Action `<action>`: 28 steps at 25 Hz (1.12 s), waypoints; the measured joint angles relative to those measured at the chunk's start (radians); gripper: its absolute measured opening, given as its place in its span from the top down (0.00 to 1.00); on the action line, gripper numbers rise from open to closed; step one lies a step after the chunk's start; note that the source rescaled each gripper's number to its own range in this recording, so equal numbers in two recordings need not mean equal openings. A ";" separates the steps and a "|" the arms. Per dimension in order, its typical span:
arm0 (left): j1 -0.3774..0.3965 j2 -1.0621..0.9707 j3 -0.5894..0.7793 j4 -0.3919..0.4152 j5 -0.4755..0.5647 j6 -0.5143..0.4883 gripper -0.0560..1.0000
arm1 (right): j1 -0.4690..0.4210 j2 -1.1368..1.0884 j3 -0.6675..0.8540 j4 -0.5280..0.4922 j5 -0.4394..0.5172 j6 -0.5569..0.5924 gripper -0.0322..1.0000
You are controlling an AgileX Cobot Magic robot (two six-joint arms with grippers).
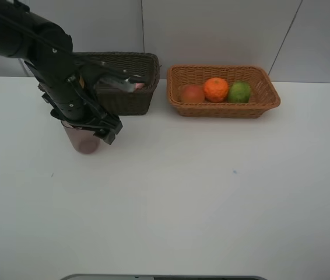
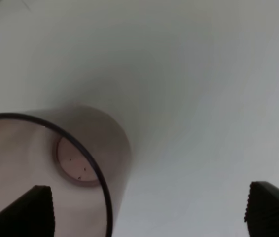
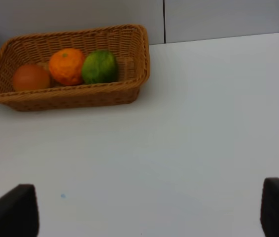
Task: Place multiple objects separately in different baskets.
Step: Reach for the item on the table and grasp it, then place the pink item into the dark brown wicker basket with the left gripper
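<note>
Black jointed arm (image 1: 48, 55), matte housings

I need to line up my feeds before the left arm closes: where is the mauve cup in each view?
Exterior high: the mauve cup stands on the white table, partly under the left gripper, in front of the dark basket.
Left wrist: cup seen from above, one finger at its rim.
Right wrist: not in view.
Shared landmark: the table.
</note>
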 joint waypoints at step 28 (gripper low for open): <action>0.000 0.069 0.001 0.027 -0.076 -0.001 0.95 | 0.000 0.000 0.000 0.000 0.000 0.000 0.00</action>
